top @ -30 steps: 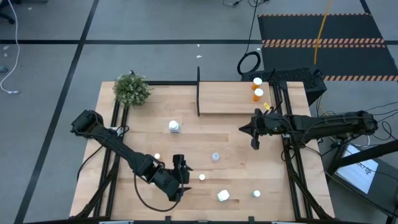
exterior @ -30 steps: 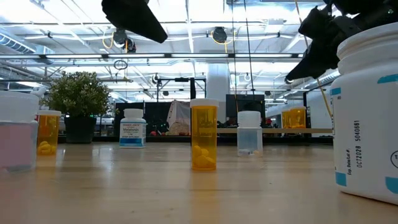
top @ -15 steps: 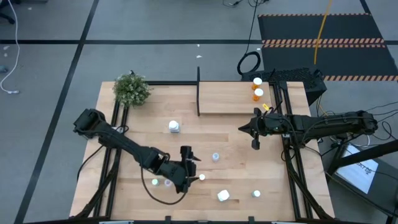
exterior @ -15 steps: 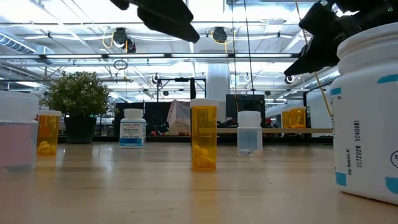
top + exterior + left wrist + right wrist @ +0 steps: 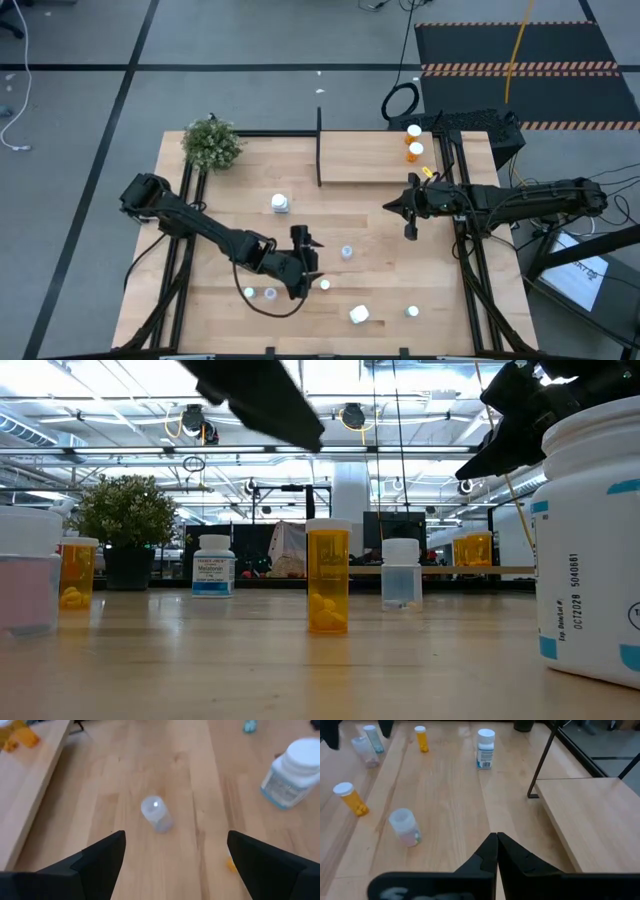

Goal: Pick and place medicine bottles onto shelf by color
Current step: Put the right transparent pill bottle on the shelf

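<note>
While the left gripper (image 5: pixel 304 243) is hanging over the mid-table with its two dark fingers (image 5: pixel 102 857) spread wide and nothing between them, it is lining up on the small clear bottle with the pale cap (image 5: pixel 156 813); that bottle is standing upright on the large wooden tabletop (image 5: pixel 240 210), just beyond the fingertips and centred in the gap in the left wrist view; in the high view it is sitting just to the gripper's right (image 5: pixel 346 251), apart from it.

Judging the step as approach-to-grasp; to do it well: keep the gap straddling the bottle evenly, drop low enough that the pads are meeting the body rather than the cap, close slowly, since a light narrow bottle is likely tipping if one finger lands first; watch the orange bottle with a white cap (image 5: pixel 325 285) standing near the wrist.

Right gripper (image 5: pixel 409 232) is waiting off the near edge of the light wooden raised shelf (image 5: pixel 365 160), fingers pressed together, empty; two orange bottles (image 5: pixel 414 141) are already standing at the shelf's far right corner, so clear ones should be going to a separate patch of the board.

Larger white bottle with a blue label (image 5: pixel 280 204) is standing alone left of the shelf, well clear of both arms.
</note>
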Controlling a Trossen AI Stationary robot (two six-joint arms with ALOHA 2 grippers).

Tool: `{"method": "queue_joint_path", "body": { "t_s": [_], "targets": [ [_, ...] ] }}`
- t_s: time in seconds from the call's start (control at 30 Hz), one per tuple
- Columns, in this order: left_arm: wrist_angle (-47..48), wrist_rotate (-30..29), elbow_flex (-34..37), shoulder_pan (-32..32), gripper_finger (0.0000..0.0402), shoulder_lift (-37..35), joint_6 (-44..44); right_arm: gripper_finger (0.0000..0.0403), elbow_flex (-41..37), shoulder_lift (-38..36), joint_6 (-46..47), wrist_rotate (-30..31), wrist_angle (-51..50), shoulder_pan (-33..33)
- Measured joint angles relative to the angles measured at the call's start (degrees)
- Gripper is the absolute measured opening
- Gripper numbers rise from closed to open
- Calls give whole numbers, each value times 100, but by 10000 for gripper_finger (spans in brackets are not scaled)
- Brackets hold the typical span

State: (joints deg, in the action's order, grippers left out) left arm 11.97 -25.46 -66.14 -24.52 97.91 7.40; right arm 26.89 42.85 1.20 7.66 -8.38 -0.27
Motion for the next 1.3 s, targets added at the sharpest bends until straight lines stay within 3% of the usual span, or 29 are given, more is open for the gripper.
{"method": "queue_joint_path", "body": {
  "t_s": [0.23,0.6,0.83,1.07,1.3],
  "targets": [
    [-6,0,222,-9,351,2,230,4,-2,2,124,-12,98,0],
    [5,93,219,78,351,-55,-90,4,-2,0,438,-37,515,0],
    [-1120,635,217,298,351,36,-22,4,-2,2,613,-43,513,2],
    [-1339,730,225,371,351,138,-76,4,-2,2,566,-44,516,2],
    [-2164,1076,220,596,351,697,-75,4,-2,2,430,-46,536,2]
  ]
}}
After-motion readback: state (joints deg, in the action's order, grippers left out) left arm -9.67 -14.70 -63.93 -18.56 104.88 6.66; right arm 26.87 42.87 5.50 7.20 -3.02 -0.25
